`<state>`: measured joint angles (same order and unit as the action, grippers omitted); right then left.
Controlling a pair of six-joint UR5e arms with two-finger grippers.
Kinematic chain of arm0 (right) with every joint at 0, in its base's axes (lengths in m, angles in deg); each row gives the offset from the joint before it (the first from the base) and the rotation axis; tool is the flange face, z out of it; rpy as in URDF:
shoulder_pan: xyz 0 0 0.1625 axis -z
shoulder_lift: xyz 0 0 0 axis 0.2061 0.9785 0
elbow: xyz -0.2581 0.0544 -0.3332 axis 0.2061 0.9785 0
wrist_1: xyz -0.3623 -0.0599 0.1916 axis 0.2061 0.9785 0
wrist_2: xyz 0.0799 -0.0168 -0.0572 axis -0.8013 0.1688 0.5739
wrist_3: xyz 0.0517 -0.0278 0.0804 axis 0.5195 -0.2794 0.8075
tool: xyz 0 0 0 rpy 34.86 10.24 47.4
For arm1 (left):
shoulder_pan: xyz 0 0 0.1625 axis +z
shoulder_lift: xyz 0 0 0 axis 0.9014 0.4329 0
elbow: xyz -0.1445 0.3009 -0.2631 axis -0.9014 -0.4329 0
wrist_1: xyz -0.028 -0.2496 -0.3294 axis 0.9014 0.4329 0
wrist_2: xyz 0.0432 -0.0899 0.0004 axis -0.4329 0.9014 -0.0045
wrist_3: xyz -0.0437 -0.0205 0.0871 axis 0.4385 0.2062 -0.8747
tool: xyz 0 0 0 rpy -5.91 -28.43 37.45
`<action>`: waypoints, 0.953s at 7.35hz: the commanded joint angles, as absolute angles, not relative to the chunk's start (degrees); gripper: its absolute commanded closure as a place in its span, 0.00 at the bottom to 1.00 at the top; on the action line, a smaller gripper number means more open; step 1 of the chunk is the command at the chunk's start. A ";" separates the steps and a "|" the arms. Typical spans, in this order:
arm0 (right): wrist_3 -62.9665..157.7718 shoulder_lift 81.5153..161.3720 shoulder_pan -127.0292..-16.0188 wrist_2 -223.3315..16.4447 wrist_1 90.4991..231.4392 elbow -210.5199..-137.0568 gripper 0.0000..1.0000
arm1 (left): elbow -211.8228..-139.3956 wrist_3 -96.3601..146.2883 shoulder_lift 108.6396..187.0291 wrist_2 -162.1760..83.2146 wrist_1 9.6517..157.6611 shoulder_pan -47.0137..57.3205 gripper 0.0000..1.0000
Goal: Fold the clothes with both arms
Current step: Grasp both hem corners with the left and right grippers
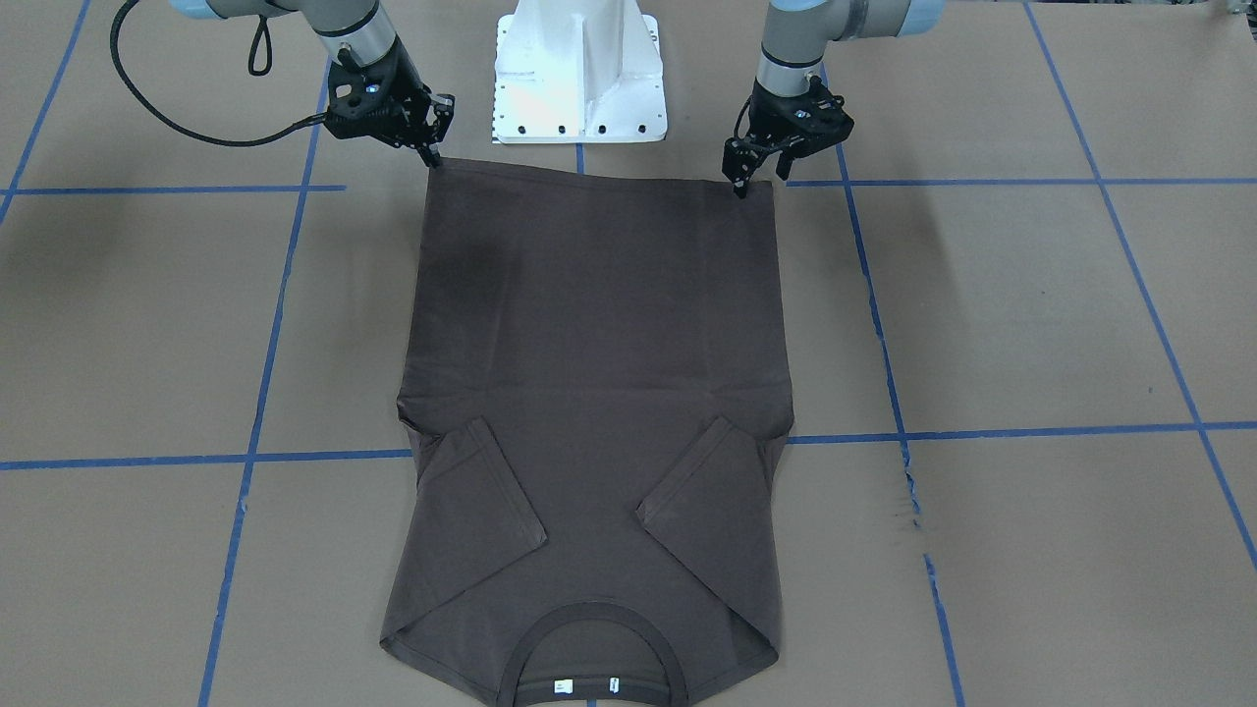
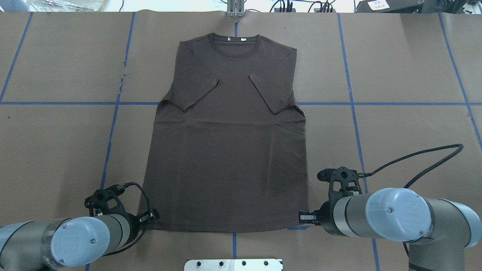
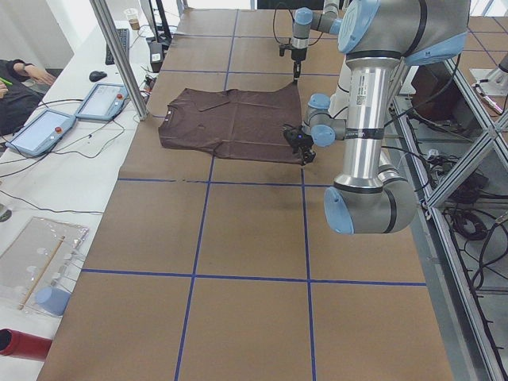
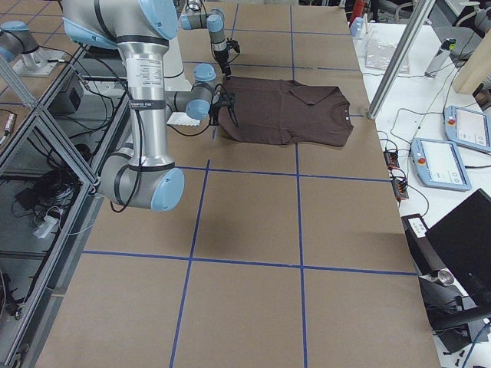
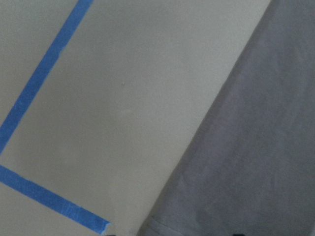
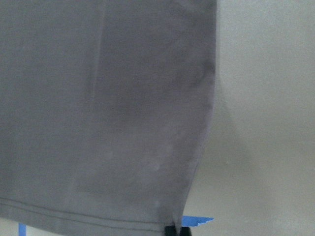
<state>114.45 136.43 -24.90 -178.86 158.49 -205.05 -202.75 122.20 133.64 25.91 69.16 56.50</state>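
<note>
While I am watching the front-facing view, the dark brown T-shirt (image 1: 599,324) is lying flat on the surface (image 1: 1031,314), collar at 6 o'clock, sleeves folded inward. The left pincer (image 1: 759,179) is standing parted at the 1 o'clock hem corner, clamping nothing; the right pincer (image 1: 432,155) is closed, clamping the 11 o'clock corner. Overhead, left and right are sitting at the hem's 7 and 5 o'clock corners.
</note>
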 commanded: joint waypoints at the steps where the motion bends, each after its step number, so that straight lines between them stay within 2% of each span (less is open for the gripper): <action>1: 114.49 136.45 -24.99 -178.86 158.49 -205.33 1.00 | -202.68 122.38 133.60 25.91 69.15 56.53 0.40; 2: 114.49 136.45 -24.99 -178.86 158.49 -205.33 1.00 | -202.68 122.47 133.60 25.91 69.15 56.53 0.49; 5: 114.49 136.54 -24.99 -178.86 158.49 -205.25 1.00 | -203.64 122.38 133.87 26.00 66.96 56.44 1.00; 7: 114.49 136.54 -25.08 -178.95 158.49 -205.33 1.00 | -204.26 122.29 134.13 26.00 66.17 56.44 1.00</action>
<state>114.49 136.53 -25.01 -178.88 158.49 -205.30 -203.90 122.33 133.96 25.99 66.84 56.45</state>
